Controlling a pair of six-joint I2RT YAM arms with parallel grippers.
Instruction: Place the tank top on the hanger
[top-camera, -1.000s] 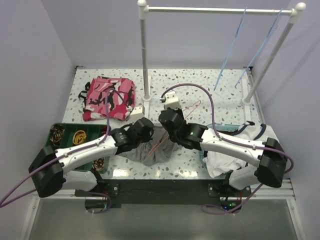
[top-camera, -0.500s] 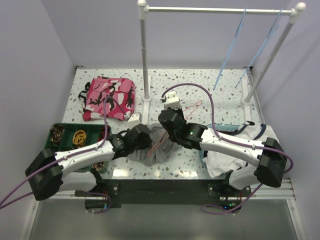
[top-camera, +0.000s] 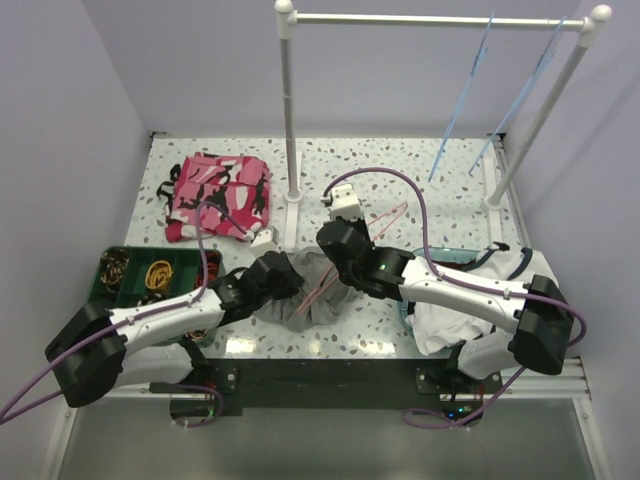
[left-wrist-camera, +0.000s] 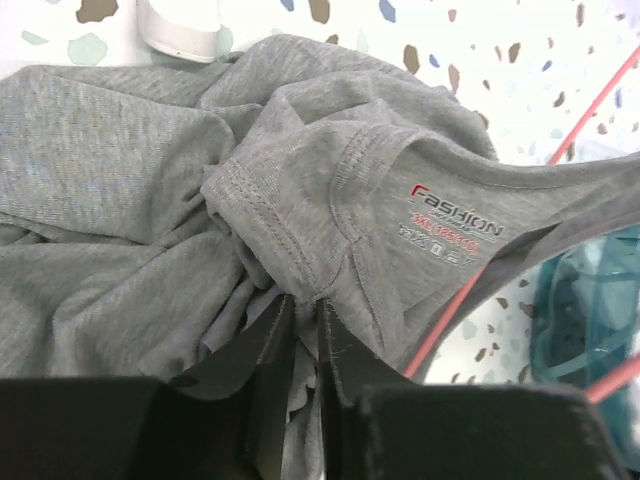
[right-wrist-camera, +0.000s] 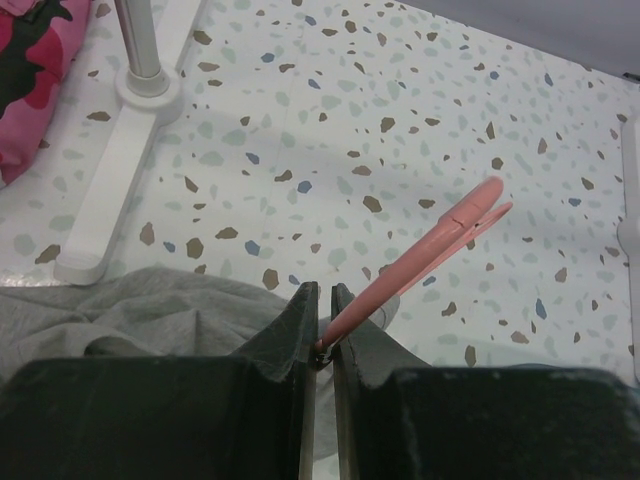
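The grey tank top (top-camera: 305, 290) lies bunched on the table between the two arms; in the left wrist view (left-wrist-camera: 130, 180) its neck label and hemmed strap show. My left gripper (left-wrist-camera: 303, 305) is shut on a fold of the tank top by the strap seam. The pink wire hanger (top-camera: 345, 262) runs slantwise over and partly through the garment; its pink wire also shows in the left wrist view (left-wrist-camera: 450, 320). My right gripper (right-wrist-camera: 320, 300) is shut on the hanger (right-wrist-camera: 420, 255), whose far shoulder points up and to the right.
A pink-and-black camouflage cloth (top-camera: 218, 195) lies at the back left. A white rail stand (top-camera: 290, 120) rises behind the tank top, with light-blue hangers (top-camera: 465, 90) on its bar. A green tray (top-camera: 120, 270) sits at left, a white garment (top-camera: 480, 290) at right.
My left arm has lowered a little, its gripper sliding down onto the tank top's left side. The right arm and hanger have hardly moved.
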